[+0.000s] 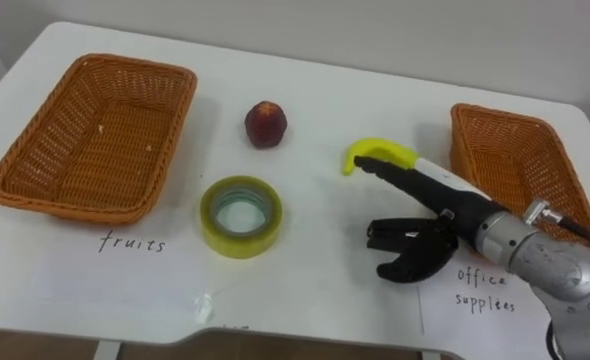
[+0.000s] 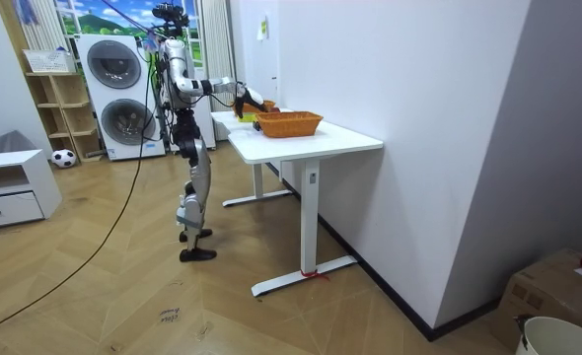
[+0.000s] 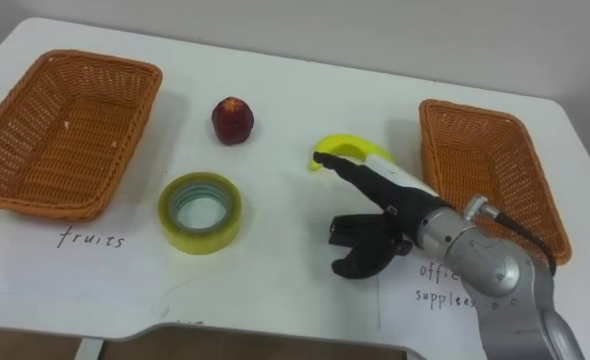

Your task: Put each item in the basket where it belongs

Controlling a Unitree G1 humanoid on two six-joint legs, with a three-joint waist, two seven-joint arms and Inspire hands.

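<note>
Working out from the tape roll [image 1: 241, 215] on the counter [image 1: 315, 80]: the fruits basket [image 1: 95, 135] sits to its left, and a red fruit [image 1: 265, 124] lies just beyond it. The banana [image 1: 379, 153] is to its right, with the office basket [image 1: 515, 160] farthest right. My right hand [image 1: 430, 235] hovers right of the roll, fingers [image 1: 393, 174] loosely spread and holding nothing. One fingertip is above the banana.

A home-style room with a laundry corner. Well behind the fingers of the robot's right hand [image 1: 420, 240], toward the room view's left, are stacked front-loading laundry machines [image 2: 113, 94], open shelves [image 2: 59, 108], a football [image 2: 64, 157] and a low white drawer unit [image 2: 10, 192]. Beneath the fingers stands a white desk [image 2: 321, 138] on wood flooring [image 2: 271, 316].
</note>
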